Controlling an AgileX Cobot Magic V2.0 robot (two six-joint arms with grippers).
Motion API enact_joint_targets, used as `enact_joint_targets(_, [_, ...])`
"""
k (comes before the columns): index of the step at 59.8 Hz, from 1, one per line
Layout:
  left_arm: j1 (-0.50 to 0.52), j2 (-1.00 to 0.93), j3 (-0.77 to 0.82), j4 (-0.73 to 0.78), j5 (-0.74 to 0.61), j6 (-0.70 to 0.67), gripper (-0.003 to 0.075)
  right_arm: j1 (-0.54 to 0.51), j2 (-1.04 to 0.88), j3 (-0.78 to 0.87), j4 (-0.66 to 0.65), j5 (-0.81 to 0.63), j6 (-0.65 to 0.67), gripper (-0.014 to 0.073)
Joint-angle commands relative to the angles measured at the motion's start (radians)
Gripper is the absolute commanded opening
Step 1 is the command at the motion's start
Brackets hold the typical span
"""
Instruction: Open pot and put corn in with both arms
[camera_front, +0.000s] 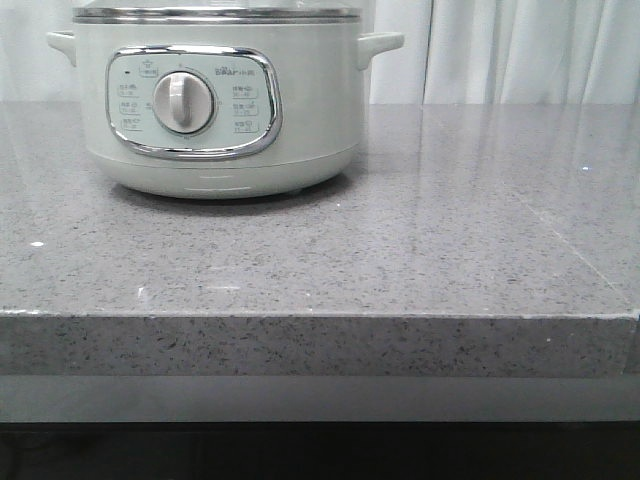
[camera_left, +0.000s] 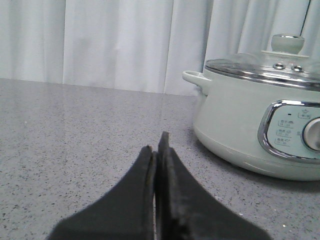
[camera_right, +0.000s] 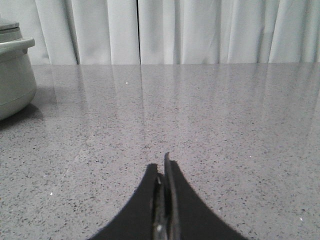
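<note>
The pot (camera_front: 215, 105), pale green-white with a chrome-framed dial panel, stands at the back left of the grey stone table (camera_front: 420, 260). In the left wrist view the pot (camera_left: 250, 125) carries a glass lid with a round knob (camera_left: 287, 44). Its side shows in the right wrist view (camera_right: 12, 75). My left gripper (camera_left: 156, 142) is shut and empty, low over the table, to the left of the pot. My right gripper (camera_right: 162, 162) is shut and empty over bare table to the right of the pot. Neither gripper shows in the front view. The corn is out of view.
White curtains (camera_front: 520, 50) hang behind the table. The table's front edge (camera_front: 320, 315) runs across the front view.
</note>
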Motion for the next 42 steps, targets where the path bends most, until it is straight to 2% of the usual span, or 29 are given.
enact_joint_targets(1, [0.003,-0.018,0.006,-0.004,-0.083,-0.007,-0.0020,-0.013,-0.024,0.000,-0.006,-0.085,-0.004,-0.0067])
enact_joint_targets(42, [0.003,-0.018,0.006,-0.004,-0.083,-0.007,-0.0020,-0.032,-0.024,0.000,-0.006,-0.085,-0.004,-0.0067])
